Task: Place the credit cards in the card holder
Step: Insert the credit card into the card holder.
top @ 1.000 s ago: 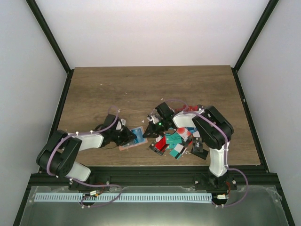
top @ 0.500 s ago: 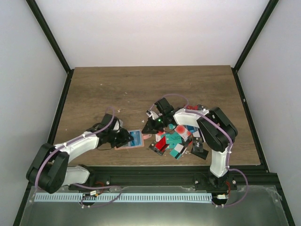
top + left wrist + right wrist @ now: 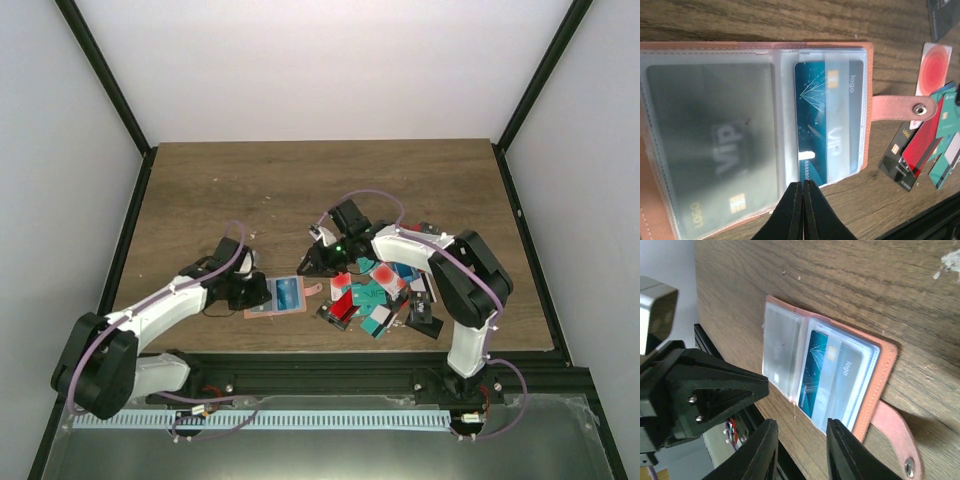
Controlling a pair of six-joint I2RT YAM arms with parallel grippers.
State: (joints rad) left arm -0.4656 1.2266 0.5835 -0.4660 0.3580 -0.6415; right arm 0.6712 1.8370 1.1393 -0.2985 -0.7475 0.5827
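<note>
The card holder (image 3: pixel 287 294) lies open by your table's (image 3: pixel 300 190) near edge, beside the credit cards (image 3: pixel 378 292). Your left fingers (image 3: pixel 792 210) press together at its rim; right fingers (image 3: pixel 762 450) stand narrowly apart, empty.

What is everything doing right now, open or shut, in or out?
Salmon-brown folding card holder: open, flat on the wooden table.
Its snap strap: undone.
Teal plastic card: partly tucked in a clear pocket.
Pile of red, teal and black plastic cards: loose, outside the holder.
Left end effector: shut.
Right end effector: open, empty.
</note>
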